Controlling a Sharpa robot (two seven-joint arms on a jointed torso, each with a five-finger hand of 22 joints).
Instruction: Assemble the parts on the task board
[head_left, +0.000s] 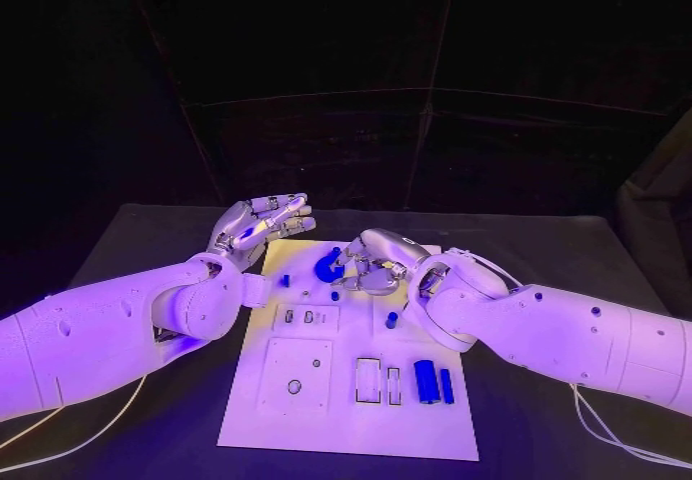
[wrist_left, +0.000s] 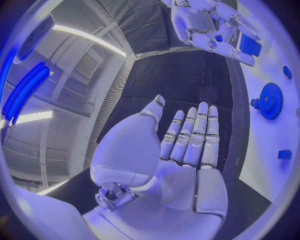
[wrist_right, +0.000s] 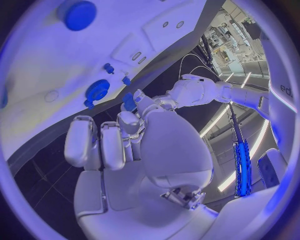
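— Where do we stand with the round blue toothed gear?

— It lies flat at the far end of the white rectangular task board, just beside our right hand, on its left. That hand seems to pinch a small blue piece.

— And our left hand?

— Spread, holding nothing, off the board's far left corner. The right is nearer.

I'm seeing the task board lying mid-surface, gear sitting at its far end, two cylinders lying side by side near its right edge.
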